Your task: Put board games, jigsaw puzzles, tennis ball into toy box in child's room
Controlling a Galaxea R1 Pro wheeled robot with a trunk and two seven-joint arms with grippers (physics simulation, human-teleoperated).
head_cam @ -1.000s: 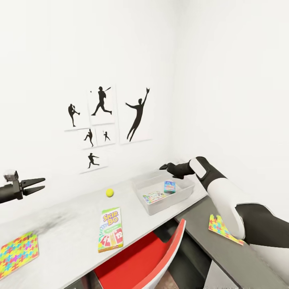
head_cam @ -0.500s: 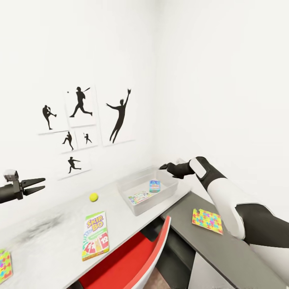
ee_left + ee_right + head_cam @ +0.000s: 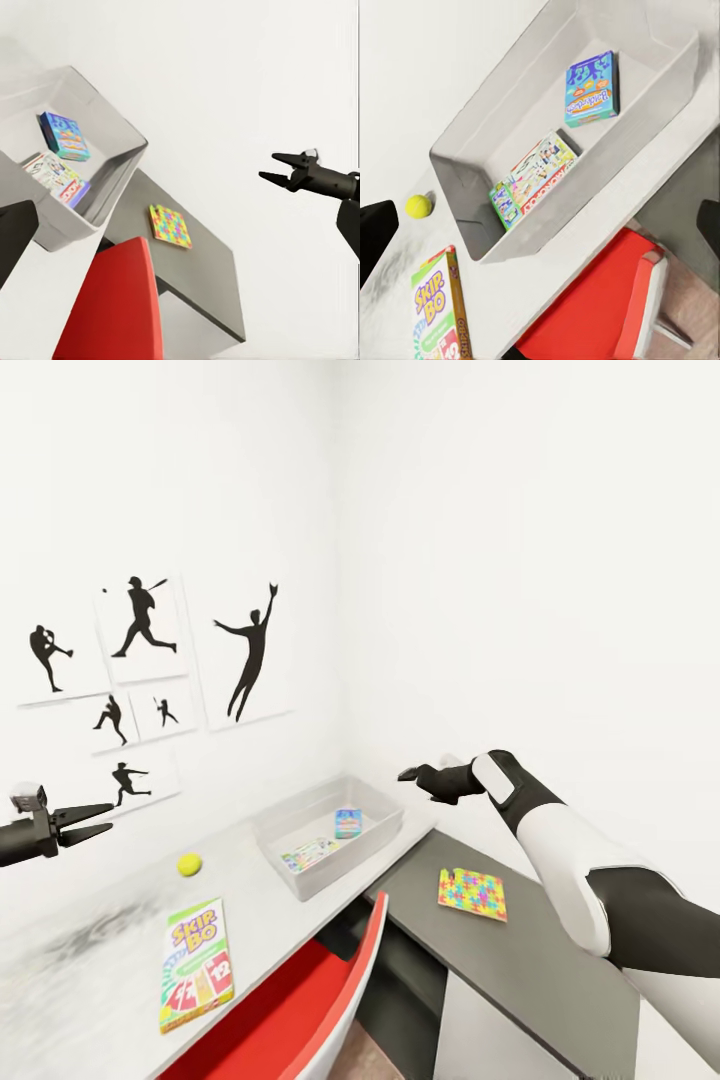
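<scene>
My left hand [image 3: 98, 819] fingers apart, empty, my right hand [image 3: 271, 167] apart, empty above toy box [image 3: 385, 829], Skip-Bo [image 3: 439, 311] cut off by frame edge.

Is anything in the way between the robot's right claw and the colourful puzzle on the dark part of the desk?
Nothing visible blocks it. The right gripper hangs open in the air above the corner by the toy box, and the jigsaw puzzle lies flat and alone on the dark desk section, nearer the robot.
</scene>
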